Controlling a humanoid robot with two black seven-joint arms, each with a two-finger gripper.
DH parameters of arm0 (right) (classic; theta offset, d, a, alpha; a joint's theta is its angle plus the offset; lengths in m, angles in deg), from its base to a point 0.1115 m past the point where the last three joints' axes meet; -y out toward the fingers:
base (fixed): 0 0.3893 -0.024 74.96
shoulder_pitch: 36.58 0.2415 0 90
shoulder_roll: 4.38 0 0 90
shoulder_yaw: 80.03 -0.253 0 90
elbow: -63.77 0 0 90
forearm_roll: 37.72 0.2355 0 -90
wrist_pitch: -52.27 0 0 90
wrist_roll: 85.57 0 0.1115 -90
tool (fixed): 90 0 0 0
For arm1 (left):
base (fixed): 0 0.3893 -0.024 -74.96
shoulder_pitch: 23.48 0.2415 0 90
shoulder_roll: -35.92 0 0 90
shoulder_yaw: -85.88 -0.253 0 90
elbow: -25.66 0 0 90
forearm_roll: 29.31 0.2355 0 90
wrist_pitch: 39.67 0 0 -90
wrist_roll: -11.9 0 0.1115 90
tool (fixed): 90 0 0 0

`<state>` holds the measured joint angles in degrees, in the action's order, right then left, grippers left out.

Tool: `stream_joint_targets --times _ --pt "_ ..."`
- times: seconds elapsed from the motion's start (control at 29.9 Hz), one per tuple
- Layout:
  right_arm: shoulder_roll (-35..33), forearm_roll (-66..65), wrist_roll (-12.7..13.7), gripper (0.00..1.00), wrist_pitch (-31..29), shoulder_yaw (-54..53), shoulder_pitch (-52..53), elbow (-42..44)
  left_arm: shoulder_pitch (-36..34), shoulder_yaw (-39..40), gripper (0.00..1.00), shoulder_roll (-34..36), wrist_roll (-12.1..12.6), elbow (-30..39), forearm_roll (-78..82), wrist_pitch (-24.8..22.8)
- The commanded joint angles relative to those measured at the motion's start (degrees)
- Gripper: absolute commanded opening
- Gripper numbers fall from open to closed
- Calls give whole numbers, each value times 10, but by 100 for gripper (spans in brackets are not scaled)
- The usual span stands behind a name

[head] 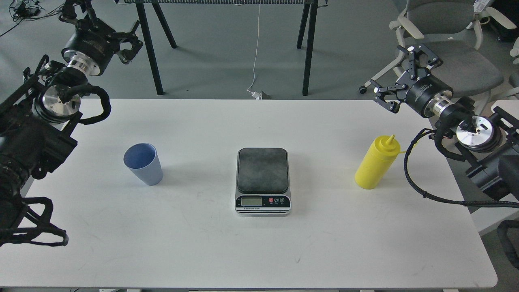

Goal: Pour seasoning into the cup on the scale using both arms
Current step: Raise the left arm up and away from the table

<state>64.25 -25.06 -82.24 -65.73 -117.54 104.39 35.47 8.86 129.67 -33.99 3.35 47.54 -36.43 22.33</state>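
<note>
The light blue ribbed cup (142, 164) stands upright on the left part of the white table (259, 251). The scale (262, 180) lies at the table's middle with nothing on its dark platform. The yellow seasoning bottle (377, 164) stands upright on the right, nozzle up, its small cap hanging to the right. My left gripper (103, 26) is open and empty, high beyond the table's far left corner, well away from the cup. My right gripper (399, 75) is open and empty, above the far right edge, behind the bottle.
A grey office chair (450, 48) stands behind the right arm. Black legs of a stand (308, 48) rise beyond the table's far edge, with a white cable (255, 52) on the floor. A black cable loop (409, 174) of the right arm hangs next to the bottle.
</note>
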Motion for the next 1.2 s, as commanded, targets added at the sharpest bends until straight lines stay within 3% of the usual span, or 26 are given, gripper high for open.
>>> stream_joint_targets --times 0.0,0.23,0.3,0.57,0.74,1.17 --pt "0 -1 0 99 0 1 0 0 -1 -6 92 1 12 -1 6 0" --pt "0 0 0 99 0 1 1 0 -3 -28 92 46 12 -2 80 0" --pt "0 -1 0 99 0 1 0 0 -5 -28 100 63 12 -2 91 0" --pt "2 0 0 99 0 0 0 0 4 -13 100 130 5 -7 58 0" --pt "3 0 0 99 0 0 0 1 4 -13 100 127 -23 -45 58 0" --pt "3 -1 0 99 0 2 1 1 -4 -9 100 112 -28 -47 44 0"
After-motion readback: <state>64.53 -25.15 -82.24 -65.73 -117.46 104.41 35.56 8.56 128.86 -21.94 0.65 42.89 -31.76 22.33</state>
